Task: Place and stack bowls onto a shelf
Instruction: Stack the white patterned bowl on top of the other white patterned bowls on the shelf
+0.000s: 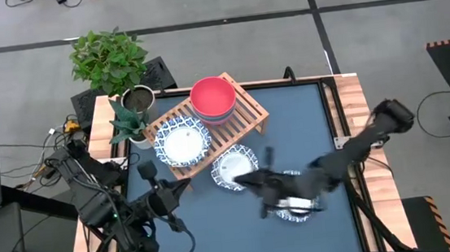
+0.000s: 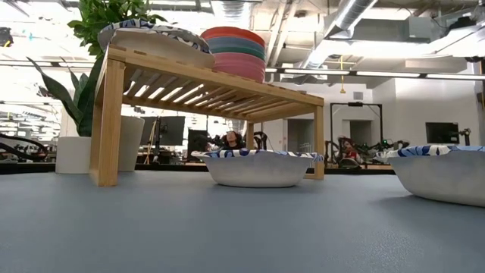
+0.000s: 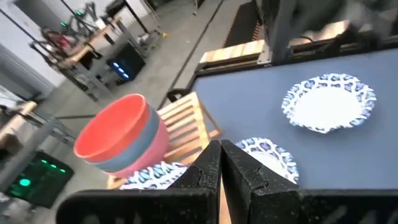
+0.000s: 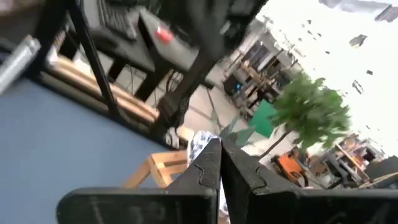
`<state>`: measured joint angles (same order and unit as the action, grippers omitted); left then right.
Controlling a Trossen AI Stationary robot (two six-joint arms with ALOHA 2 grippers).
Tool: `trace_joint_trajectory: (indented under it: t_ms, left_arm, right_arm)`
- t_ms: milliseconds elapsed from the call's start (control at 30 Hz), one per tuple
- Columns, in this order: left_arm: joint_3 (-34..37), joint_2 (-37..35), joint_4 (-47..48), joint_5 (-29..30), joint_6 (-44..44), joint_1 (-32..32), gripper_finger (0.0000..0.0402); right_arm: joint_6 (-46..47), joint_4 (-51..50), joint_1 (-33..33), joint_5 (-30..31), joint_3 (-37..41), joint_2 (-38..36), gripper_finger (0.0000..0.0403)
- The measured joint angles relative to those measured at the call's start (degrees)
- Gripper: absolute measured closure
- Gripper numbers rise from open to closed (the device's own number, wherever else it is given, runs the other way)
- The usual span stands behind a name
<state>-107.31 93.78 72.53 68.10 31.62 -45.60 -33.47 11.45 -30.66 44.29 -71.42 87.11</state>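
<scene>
The plain bowls are already on the wooden shelf point(image 1: 232, 117): a red bowl point(image 1: 212, 94) tops a nested stack whose lower rims show pink and grey-blue in the low and left wrist views. Beside that stack on the slats sits one white dish with a blue patterned rim point(image 1: 182, 141). Two more patterned dishes are off the shelf: one on the tabletop just in front of it point(image 1: 233, 167), and one further toward the right arm point(image 1: 296, 205), partly under that arm in the high view. By this reckoning the plain bowls are done and the patterned dishes are partly done, with at least two left to carry over and stack.

The right tool point(image 4: 219, 163) hangs over the tabletop near the two loose dishes; its fingers stand almost together and, as far as the wrist view shows, hold nothing. The left tool point(image 3: 221, 163) waits near the front left of the tabletop, fingers pressed together, also empty.

The tabletop point(image 1: 218, 233) is dark blue with pale wooden edging. At its back left corner stand a leafy plant point(image 1: 109, 59) and a white pot with a spiky plant point(image 1: 135, 104). Beyond lies a grey workshop floor, with benches, screens and ceiling pipes in the low view
</scene>
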Motion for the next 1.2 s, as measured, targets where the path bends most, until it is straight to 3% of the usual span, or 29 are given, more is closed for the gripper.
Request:
trace_joint_trajectory:
  t_ms: [167, 300, 567, 700, 800, 1000, 1200]
  left_arm:
    - [2.4, 0.1, -1.5, -0.3, 2.4, 0.1, 0.0399]
    - [6.3, 0.1, -7.9, -0.4, -0.9, 0.1, 0.038]
    - [17.6, 0.1, -36.2, -9.1, -18.2, 2.5, 0.0298]
    - [24.3, 0.1, -52.3, -14.2, -26.0, 4.7, 0.0255]
    - [28.1, 0.1, -60.6, -15.7, -26.2, 6.7, 0.0232]
    - [31.4, 0.1, -62.0, -22.8, -18.7, 11.7, 0.0218]
    - [33.3, 0.1, -63.0, -28.8, -17.8, 14.9, 0.0217]
  right_arm:
    - [0.4, -3.3, -7.9, 12.6, 0.0, -9.8, 0.0369]
    - [-1.0, -6.0, -14.8, 23.9, 0.0, -16.7, 0.0361]
    - [-1.1, -9.3, -28.8, 37.1, 0.0, -26.5, 0.0346]
    - [-1.1, -10.6, -33.7, 41.3, 0.0, -28.6, 0.0346]
    - [-1.1, -11.2, -36.5, 44.8, 0.0, -29.2, 0.0345]
    - [-1.5, -11.3, -39.1, 45.7, 0.0, -29.0, 0.0345]
    - [-1.5, -11.3, -41.1, 45.7, 0.0, -29.1, 0.0346]
